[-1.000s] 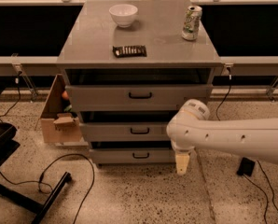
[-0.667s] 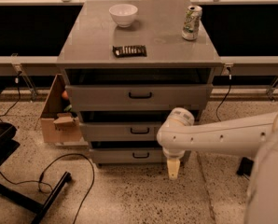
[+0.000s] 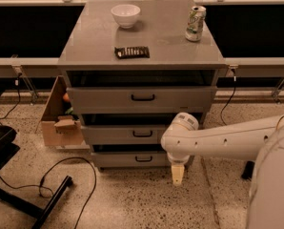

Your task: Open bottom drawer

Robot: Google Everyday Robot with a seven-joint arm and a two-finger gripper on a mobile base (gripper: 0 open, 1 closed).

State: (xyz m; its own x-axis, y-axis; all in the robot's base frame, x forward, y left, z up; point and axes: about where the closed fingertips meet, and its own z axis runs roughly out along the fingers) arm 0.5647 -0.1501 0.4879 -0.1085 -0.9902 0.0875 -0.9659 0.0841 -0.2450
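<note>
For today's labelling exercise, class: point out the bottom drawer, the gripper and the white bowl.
bottom drawer [image 3: 118, 160]: camera view, on its front panel.
gripper [image 3: 178, 177]: camera view, its tip, low beside the drawer's right end.
white bowl [image 3: 126, 19]: camera view, on its outer side.

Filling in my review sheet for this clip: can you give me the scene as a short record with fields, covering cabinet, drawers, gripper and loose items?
cabinet: grey, three drawers stacked
bottom drawer: lowest; black bar handle not held
gripper: points down at the floor, low by the cabinet's right front, right of the handle and touching nothing
arm: comes in from the right
on top: white bowl, can, dark packet
left of cabinet: open cardboard box
</note>
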